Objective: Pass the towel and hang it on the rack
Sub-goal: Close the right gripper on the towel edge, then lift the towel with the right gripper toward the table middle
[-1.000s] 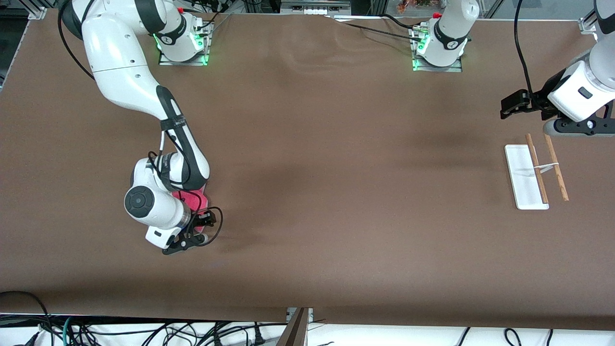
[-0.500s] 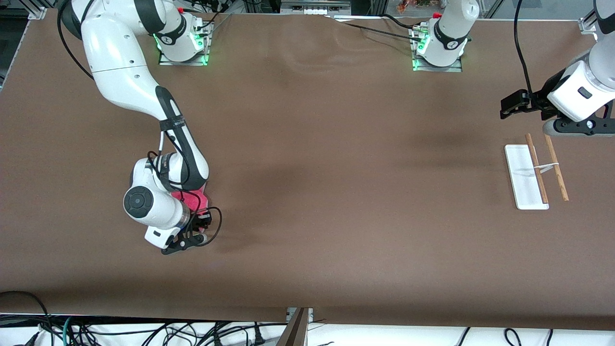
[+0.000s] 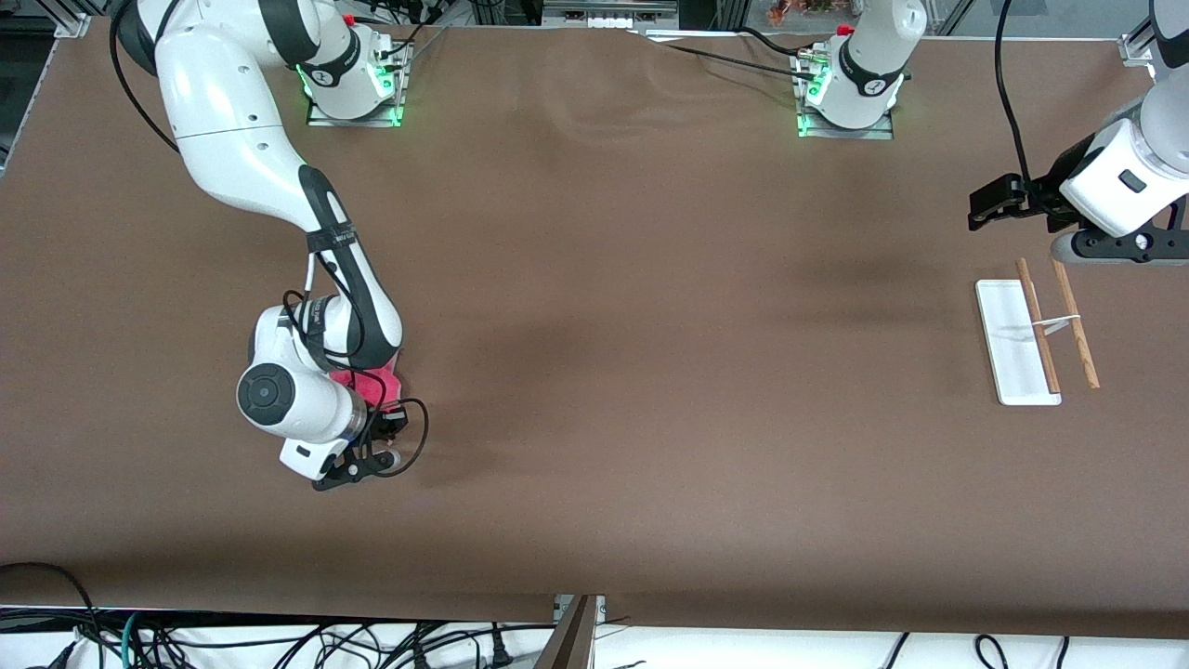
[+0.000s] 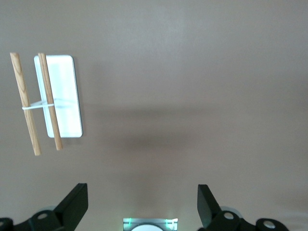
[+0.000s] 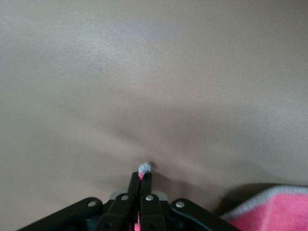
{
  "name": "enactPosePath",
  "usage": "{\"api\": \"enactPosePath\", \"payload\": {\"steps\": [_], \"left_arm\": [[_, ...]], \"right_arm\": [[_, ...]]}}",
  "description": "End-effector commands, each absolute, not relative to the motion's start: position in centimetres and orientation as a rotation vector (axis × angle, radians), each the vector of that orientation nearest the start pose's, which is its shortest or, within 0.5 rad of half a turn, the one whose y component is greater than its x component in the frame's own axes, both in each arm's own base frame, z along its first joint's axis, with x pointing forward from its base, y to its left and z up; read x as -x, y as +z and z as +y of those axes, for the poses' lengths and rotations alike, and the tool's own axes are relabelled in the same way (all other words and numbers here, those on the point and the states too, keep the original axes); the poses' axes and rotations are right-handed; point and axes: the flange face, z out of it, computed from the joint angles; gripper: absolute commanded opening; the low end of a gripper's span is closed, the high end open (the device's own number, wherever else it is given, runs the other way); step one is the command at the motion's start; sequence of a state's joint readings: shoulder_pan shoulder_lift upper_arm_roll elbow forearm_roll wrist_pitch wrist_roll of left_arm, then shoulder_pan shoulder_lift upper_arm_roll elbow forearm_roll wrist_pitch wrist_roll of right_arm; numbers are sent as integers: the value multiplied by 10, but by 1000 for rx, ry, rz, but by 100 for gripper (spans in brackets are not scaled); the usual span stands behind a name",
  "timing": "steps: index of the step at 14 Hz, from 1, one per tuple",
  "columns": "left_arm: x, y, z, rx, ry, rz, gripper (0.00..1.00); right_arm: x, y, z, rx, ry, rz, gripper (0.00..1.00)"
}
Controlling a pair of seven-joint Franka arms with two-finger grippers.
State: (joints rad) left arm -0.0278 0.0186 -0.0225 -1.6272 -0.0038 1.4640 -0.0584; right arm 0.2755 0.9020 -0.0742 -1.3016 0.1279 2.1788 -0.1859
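Note:
The towel (image 3: pixel 370 383), pink-red with grey edging, lies bunched under the right arm's wrist at the right arm's end of the table. My right gripper (image 5: pixel 141 175) is shut on the towel's corner; a grey tip of edging sticks out past the fingertips (image 5: pixel 146 179), and more pink cloth (image 5: pixel 279 211) shows beside them. In the front view the right hand (image 3: pixel 358 460) hides the pinch. The rack (image 3: pixel 1036 330), a white base with two wooden rods, stands at the left arm's end; it also shows in the left wrist view (image 4: pixel 57 96). My left gripper (image 4: pixel 142 204) is open and empty, waiting above the table by the rack.
Both arm bases (image 3: pixel 353 88) (image 3: pixel 847 102) stand along the table's edge farthest from the front camera. The brown table surface (image 3: pixel 650 372) stretches bare between the towel and the rack. Cables hang below the table's near edge (image 3: pixel 279 641).
The right hand has shifted slightly, with the towel corner held. The left arm has not moved.

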Motion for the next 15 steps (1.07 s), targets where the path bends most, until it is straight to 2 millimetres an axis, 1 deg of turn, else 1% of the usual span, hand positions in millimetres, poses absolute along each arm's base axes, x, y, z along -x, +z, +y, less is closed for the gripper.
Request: {"api": "enactPosePath", "payload": {"steps": [1, 3, 4, 5, 7, 8, 9, 11, 14, 15], "left_arm": [[-542, 585, -26, 3117, 341, -28, 100], [-541, 585, -28, 3116, 348, -28, 100], [-541, 586, -30, 3116, 343, -23, 100], [-542, 593, -30, 3120, 320, -23, 100], [-542, 597, -32, 3115, 309, -12, 100], [-543, 602, -30, 3101, 287, -14, 100], [-543, 602, -31, 3096, 286, -5, 100], [-541, 602, -33, 3091, 311, 11, 100], [-539, 606, -41, 3106, 304, 13, 100], [-538, 606, -47, 3102, 303, 32, 100]], "right_arm": [[-730, 246, 172, 3005, 100, -545, 0], [-730, 279, 181, 2994, 162, -564, 0], [-730, 291, 183, 2993, 194, -556, 0], [-729, 304, 187, 2991, 227, -551, 0], [-722, 331, 210, 2961, 279, -533, 0], [-719, 348, 219, 2957, 288, -496, 0], [-712, 361, 229, 2950, 307, -464, 0], [-694, 393, 258, 2931, 340, -387, 0], [-664, 449, 291, 2896, 371, -279, 0], [-656, 468, 300, 2830, 392, -213, 0]]}}
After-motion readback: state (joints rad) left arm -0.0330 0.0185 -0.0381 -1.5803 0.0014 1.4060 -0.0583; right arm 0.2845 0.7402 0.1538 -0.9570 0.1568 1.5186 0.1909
